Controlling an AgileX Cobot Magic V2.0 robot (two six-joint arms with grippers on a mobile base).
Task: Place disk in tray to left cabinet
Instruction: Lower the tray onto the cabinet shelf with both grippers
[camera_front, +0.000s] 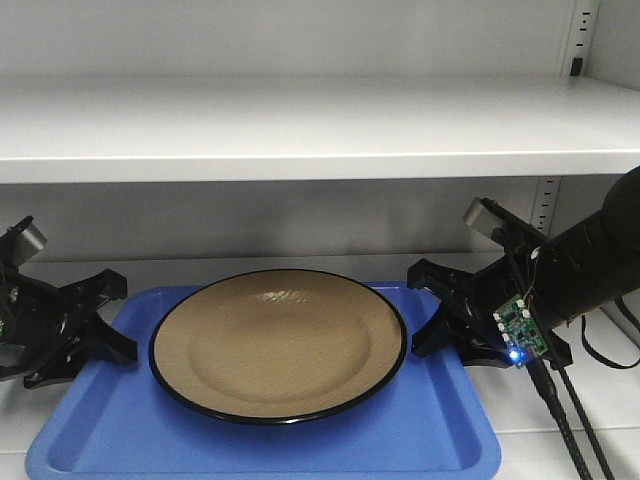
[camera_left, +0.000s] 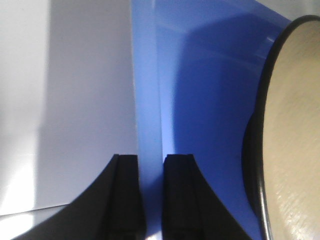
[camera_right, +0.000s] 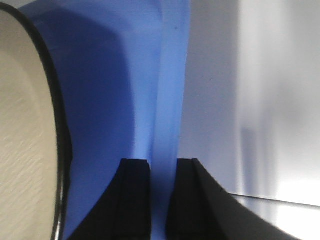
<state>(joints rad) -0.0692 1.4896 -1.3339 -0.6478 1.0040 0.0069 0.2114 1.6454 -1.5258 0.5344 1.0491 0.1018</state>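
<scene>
The tan disk (camera_front: 278, 345) with its black rim lies flat in the middle of the blue tray (camera_front: 420, 430). The tray is inside the white cabinet, held above its lower shelf (camera_front: 605, 440). My left gripper (camera_front: 125, 315) is shut on the tray's left lip and my right gripper (camera_front: 415, 310) on its right lip. In the left wrist view the gripper (camera_left: 151, 159) straddles the pale blue lip of the tray (camera_left: 200, 100), with the disk (camera_left: 295, 135) at the right. The right wrist view mirrors this: gripper (camera_right: 164, 162), tray (camera_right: 110, 100), disk (camera_right: 22, 130).
A white upper shelf (camera_front: 300, 125) spans the cabinet just above the arms. Perforated support strips (camera_front: 545, 205) run up the back wall on the right. Cables (camera_front: 570, 420) hang from the right arm over the lower shelf.
</scene>
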